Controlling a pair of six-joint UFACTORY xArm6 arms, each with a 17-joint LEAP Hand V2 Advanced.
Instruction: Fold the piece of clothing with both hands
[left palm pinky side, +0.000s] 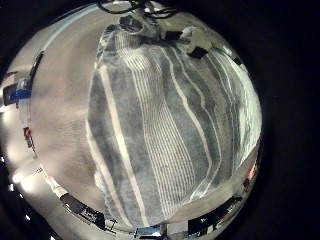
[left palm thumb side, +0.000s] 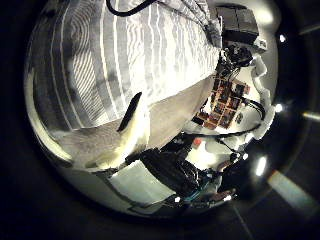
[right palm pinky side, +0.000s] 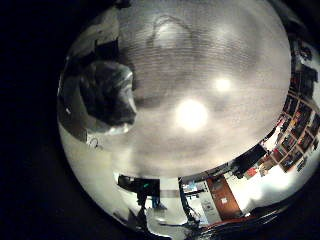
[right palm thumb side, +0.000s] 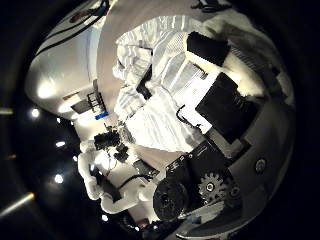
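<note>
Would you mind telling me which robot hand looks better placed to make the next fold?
Probably the right robot hand: its fingers already lie on bunched folds of the grey-and-white striped cloth. The left palm views show the cloth spread on the table, not visibly gripped.

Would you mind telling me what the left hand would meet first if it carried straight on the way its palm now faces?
Most likely the striped cloth: it fills most of the left little finger side palm view, spread on the table. Nothing shows between the palm and the cloth, though the depth is unclear.
</note>
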